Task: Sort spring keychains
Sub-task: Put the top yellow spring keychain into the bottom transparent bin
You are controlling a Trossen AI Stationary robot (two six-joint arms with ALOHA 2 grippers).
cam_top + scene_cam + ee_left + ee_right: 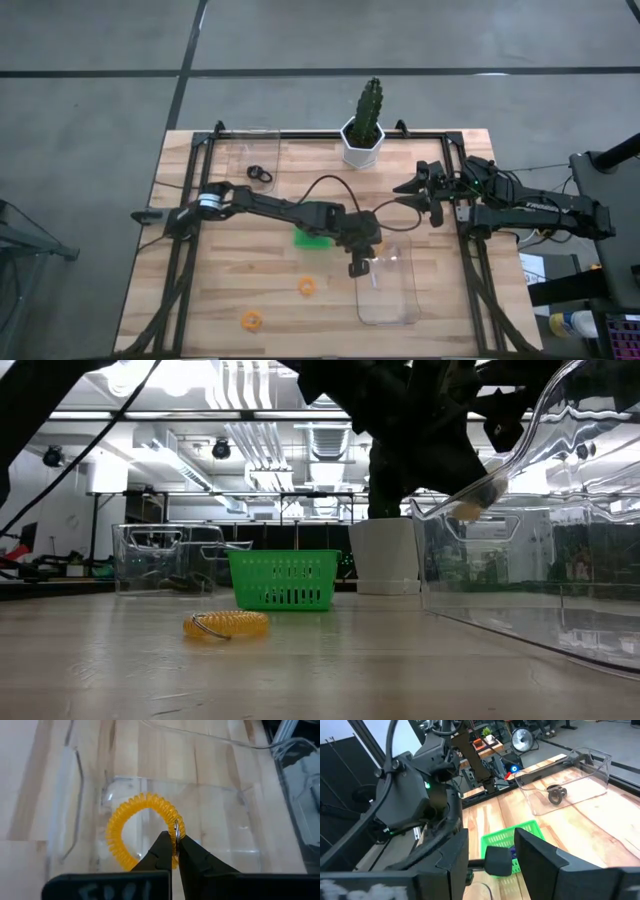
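The left gripper [172, 851] has its fingers [160, 851] pinched tight on an orange spring keychain [142, 827] at its metal ring, holding it over the open top of a clear bin [390, 285] that sits near the worktop's front edge, right of the middle. Left of that gripper, at the middle of the worktop [200, 290], stands the green tray [310, 238]. Two more orange keychains lie loose near the front edge, one [306, 286] left of the bin and another [251, 320] closer to the front-left corner. A black keychain [260, 174] rests in a second clear bin [247, 152] by the back edge, left of a potted cactus [364, 125]. The right gripper [425, 195] waits with fingers partly open and empty near the right edge.
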